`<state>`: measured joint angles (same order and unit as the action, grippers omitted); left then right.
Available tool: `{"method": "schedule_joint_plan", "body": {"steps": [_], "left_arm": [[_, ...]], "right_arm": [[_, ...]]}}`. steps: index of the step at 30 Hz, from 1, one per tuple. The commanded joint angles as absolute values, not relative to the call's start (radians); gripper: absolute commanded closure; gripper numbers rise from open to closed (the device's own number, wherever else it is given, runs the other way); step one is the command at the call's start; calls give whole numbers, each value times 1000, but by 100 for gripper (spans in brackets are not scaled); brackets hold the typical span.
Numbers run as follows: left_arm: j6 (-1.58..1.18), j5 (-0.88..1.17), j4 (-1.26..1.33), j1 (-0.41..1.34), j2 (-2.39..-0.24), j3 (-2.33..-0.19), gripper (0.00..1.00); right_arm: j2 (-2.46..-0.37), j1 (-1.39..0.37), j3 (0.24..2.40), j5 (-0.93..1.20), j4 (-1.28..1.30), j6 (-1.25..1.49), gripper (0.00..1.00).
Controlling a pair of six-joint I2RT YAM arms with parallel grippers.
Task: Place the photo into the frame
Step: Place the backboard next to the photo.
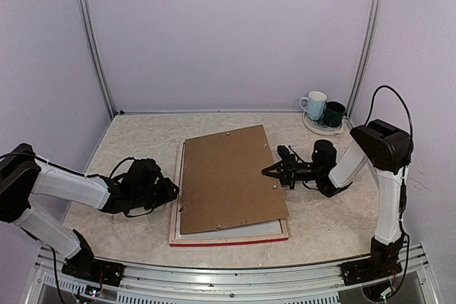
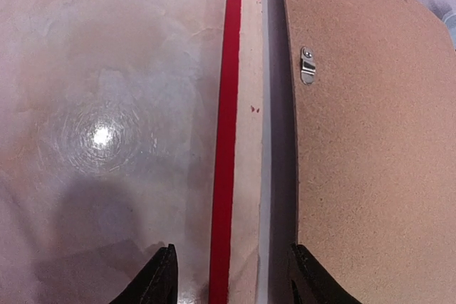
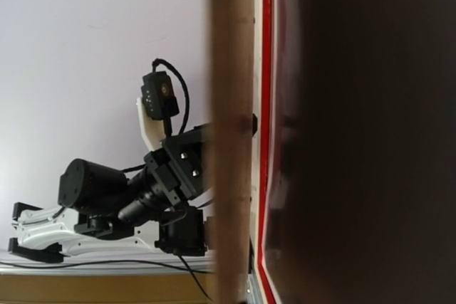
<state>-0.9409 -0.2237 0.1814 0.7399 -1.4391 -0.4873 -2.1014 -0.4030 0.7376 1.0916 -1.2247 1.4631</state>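
Board: brown backing board (image 1: 228, 179) lying askew, metal clip (image 2: 307, 65) near its edge
Mugs: white mug (image 1: 313, 105) beside dark mug (image 1: 333, 113) on a saucer (image 1: 322, 130), far right corner
Surface: pale marbled table (image 1: 135, 140)

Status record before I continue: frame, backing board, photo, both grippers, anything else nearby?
frame: lying flat, red edge visible
backing board: lying on the frame, skewed
photo: cannot pick it out under the board
left gripper: open, fingers straddling the frame's left rail
right gripper: shut, tips at the board's right edge; actual pinch unclear
back right corner: white mug beside dark mug
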Motion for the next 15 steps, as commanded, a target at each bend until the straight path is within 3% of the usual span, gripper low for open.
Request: {"method": "schedule_joint_plan", "body": {"steps": [1,15], "left_arm": [[-951,-213,213,751,-1468,-482,48],[-950,-203,227,761,-1503,-481,54]], "right_arm": [[-2127,-414,769,1095,-1289,1446,100],[-2175,-435,756,1080,-1336,1459,100]]}}
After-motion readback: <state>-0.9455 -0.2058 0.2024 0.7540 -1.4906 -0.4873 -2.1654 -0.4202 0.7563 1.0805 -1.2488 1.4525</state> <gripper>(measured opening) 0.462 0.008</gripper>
